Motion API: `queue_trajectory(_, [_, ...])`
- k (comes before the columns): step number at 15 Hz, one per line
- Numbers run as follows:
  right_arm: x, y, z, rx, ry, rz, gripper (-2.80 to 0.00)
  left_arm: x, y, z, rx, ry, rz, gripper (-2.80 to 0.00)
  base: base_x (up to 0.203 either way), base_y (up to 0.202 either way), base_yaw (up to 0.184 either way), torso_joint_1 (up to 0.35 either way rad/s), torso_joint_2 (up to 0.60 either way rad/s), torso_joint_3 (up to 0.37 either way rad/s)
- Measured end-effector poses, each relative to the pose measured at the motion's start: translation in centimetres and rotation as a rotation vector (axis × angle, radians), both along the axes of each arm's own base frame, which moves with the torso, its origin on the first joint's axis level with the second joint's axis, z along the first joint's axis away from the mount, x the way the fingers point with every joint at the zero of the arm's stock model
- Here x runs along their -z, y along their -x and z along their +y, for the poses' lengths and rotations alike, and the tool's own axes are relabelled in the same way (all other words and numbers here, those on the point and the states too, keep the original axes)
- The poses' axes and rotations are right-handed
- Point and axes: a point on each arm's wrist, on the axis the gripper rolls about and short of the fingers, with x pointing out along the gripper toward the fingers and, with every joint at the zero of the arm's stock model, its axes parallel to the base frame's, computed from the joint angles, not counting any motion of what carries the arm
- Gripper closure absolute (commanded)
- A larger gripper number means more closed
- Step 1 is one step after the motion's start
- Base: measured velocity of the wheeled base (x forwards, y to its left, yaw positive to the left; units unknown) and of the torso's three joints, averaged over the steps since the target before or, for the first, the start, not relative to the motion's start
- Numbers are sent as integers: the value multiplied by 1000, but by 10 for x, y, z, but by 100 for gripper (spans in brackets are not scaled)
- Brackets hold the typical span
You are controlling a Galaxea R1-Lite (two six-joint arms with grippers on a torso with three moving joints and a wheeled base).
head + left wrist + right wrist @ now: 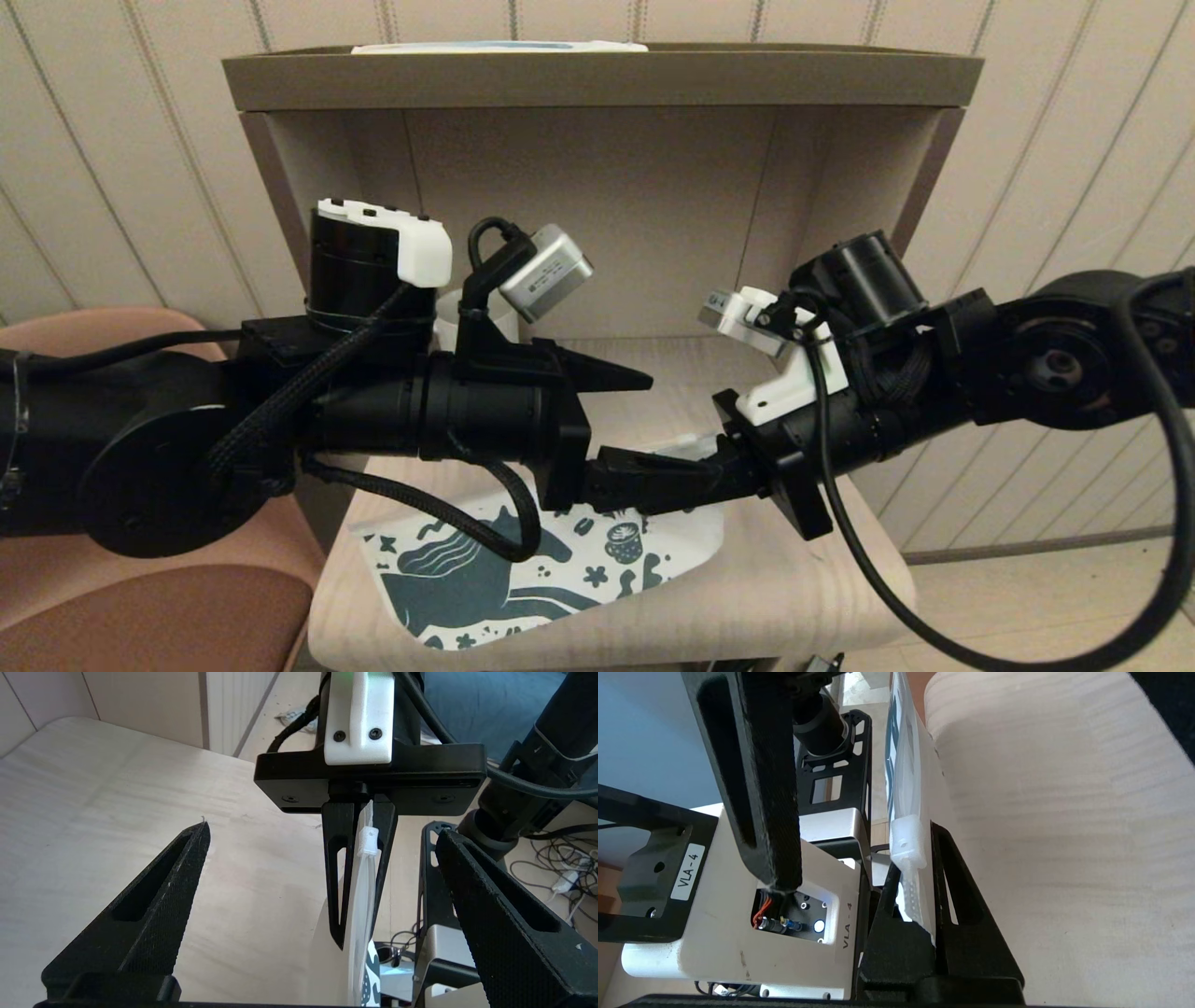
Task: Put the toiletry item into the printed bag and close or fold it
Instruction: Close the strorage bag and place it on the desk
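Table (822, 579): a pale wooden top is carrying the work, with a walled shelf rising at its far side.

Bag (523, 579): the white pouch with the dark teal horse is lying at the near left of the table, its far right edge being lifted clear of the wood; in the wrist views its zip strip and white slider (368, 841) are standing edge-on.

Left gripper (611, 425): reaching in from the left, it is hovering with its fingers spread wide and nothing between them, facing the lifted edge in its own wrist view.

Right gripper (653, 481): coming in from the right, it is pinching the bag's top edge, fingers clenched on the zip strip just beside the slider.

Mug (457, 313): a white cup is standing at the far left, mostly hidden behind the left arm.

Tube: not visible in any view; whether it is already inside the bag cannot be told.

Step in hand: probably closing the bag, one gripper steadying the edge.

Next move: the left gripper likely needs to line up on the slider or edge and close on it.
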Motion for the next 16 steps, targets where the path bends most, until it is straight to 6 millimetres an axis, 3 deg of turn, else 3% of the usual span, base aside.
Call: queue_trajectory(16, [1,0,1,-1,2,-3,0,2,-1,-1,2,-5,8,-280,0,0,0,0,0,0])
